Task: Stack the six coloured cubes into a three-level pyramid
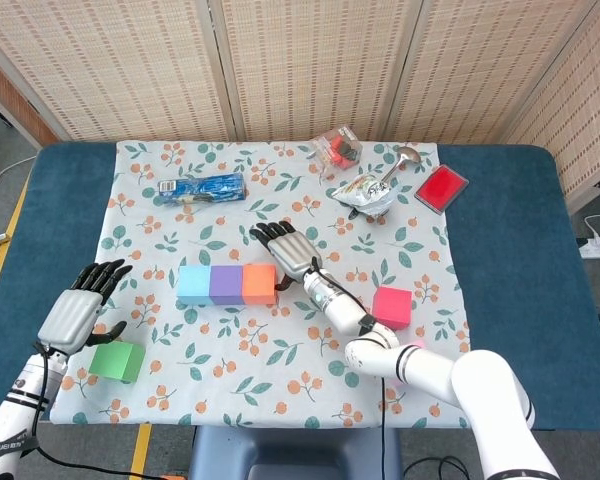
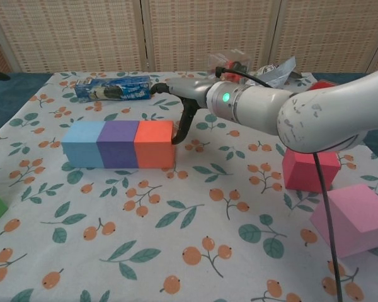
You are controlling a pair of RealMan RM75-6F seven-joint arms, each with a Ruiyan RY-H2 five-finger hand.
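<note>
Head view, frame centre: blue-purple-orange base row (image 1: 227,284) laid, right hand (image 1: 288,251) beside it, fingers apart, empty; next, fetch red cube (image 1: 391,306).

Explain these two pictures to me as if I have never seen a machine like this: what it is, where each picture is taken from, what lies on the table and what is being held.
This is a robot with two arms, each ending in a mechanical hand. One picture looks down from its head, the other looks forward from its chest.

On the flowered cloth, a blue cube, purple cube and orange cube stand side by side in a row. A red cube and a pink cube lie to the right, and a green cube near the front left.

The right hand is at the orange end of the row, fingers spread. The left hand hovers above the green cube. Neither holds anything.

At the back lie a blue packet, a crumpled wrapper and a flat red box.
</note>
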